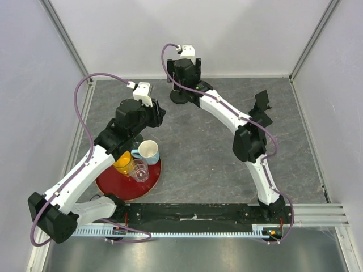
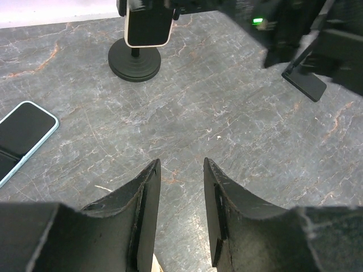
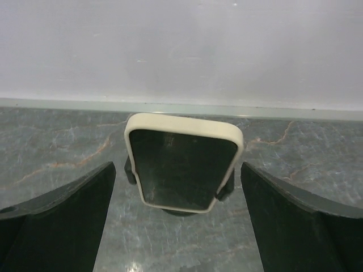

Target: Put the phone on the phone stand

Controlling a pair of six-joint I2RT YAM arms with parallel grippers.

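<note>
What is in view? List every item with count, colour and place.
round stand: 1, black, back of table
cream phone: 1, cream case, upright on round stand
blue phone: 1, pale blue case, flat on table, left
angled stand: 1, black, right
plate: 1, red, near left
mug: 1, white and blue, plate's far edge
orange cup: 1, orange, on plate
clear cup: 1, clear, on plate
left gripper: 1, black, open, over bare table
right gripper: 1, black, open, flanking cream phone
</note>
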